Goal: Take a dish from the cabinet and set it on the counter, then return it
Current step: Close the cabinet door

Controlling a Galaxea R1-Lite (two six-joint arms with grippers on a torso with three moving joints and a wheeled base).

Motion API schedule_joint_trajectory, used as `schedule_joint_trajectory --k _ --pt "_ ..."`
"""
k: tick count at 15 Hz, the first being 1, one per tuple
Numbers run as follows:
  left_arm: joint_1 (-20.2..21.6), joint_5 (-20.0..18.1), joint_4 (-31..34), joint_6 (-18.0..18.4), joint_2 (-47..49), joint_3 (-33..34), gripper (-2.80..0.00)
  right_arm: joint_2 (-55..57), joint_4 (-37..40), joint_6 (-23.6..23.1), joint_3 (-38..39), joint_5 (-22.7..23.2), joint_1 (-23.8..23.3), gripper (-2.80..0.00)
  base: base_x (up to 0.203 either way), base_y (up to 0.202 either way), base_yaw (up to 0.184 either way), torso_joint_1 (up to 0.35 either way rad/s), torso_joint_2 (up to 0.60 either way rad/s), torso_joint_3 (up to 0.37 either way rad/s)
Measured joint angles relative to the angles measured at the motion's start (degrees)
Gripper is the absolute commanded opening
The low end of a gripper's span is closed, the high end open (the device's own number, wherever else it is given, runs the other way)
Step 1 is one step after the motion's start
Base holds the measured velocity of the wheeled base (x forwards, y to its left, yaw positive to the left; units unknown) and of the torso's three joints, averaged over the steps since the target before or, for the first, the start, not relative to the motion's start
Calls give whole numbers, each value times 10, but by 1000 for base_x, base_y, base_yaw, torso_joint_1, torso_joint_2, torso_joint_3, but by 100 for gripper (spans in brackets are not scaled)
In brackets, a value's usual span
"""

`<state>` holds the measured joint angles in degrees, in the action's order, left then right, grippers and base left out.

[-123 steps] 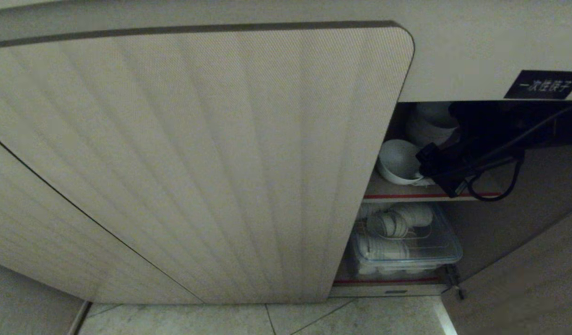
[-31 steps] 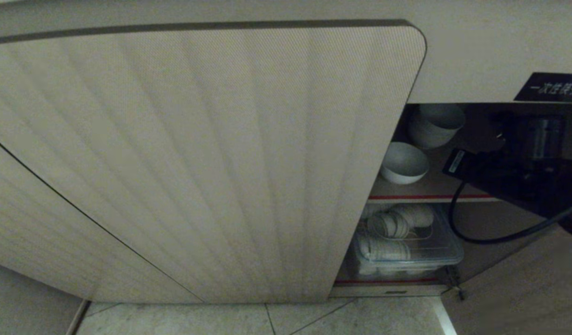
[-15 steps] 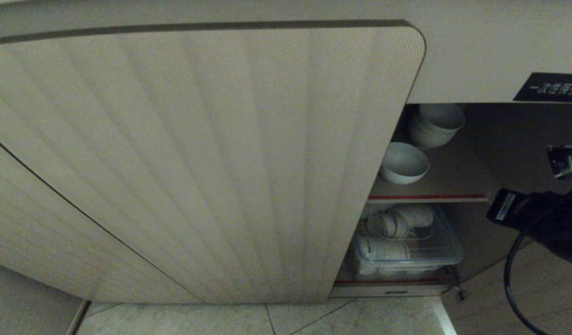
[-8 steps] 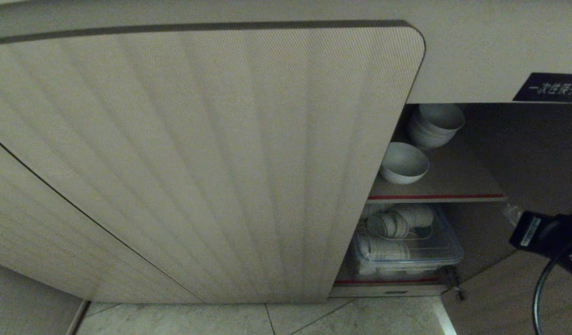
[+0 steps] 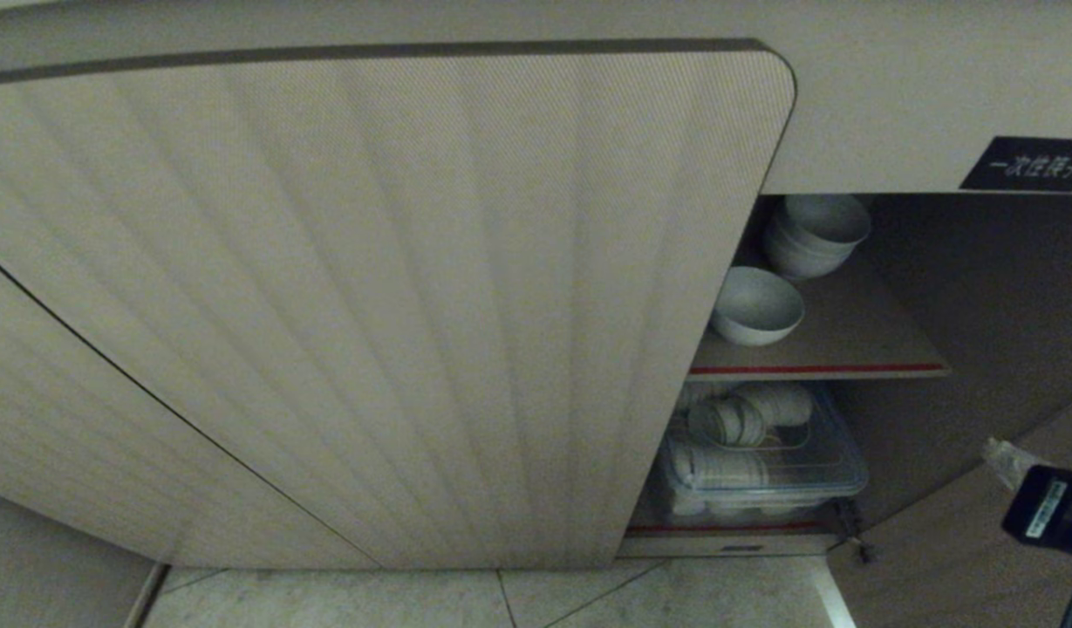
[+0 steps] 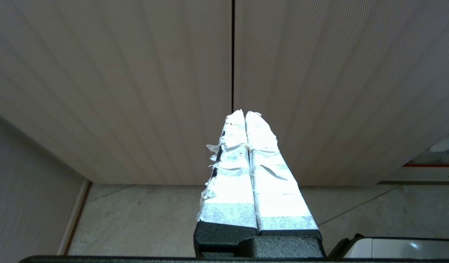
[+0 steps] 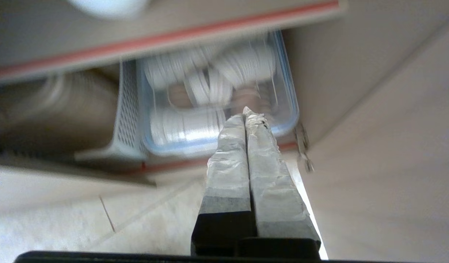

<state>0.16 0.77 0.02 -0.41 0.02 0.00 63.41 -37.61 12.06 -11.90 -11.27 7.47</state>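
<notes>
Tiled floor [image 5: 588, 597], open ribbed cabinet [image 5: 370, 288], dish [image 5: 756, 305] on shelf, both hands pinched shut, empty

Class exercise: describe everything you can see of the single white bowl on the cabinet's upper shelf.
The single white bowl is small, round and glossy, apparently ceramic. It sits upright and looks empty on the red-edged upper shelf, just right of the open ribbed door and in front of a stack of nested bowls. No gripper touches it.
</notes>
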Motion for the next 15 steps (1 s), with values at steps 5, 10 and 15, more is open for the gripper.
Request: schedule_joint_trajectory --k 5,10,15 --pt "0 0 0 0 0 0 -280 -83 51 -53 61 111 -81 -280 0 0 0 0 0 0" --pt "0 0 0 0 0 0 -280 -188 126 -99 113 146 -124 -280 0 0 0 0 0 0" --pt "0 0 0 0 0 0 -280 -314 259 -124 119 148 -155 -280 0 0 0 0 0 0"
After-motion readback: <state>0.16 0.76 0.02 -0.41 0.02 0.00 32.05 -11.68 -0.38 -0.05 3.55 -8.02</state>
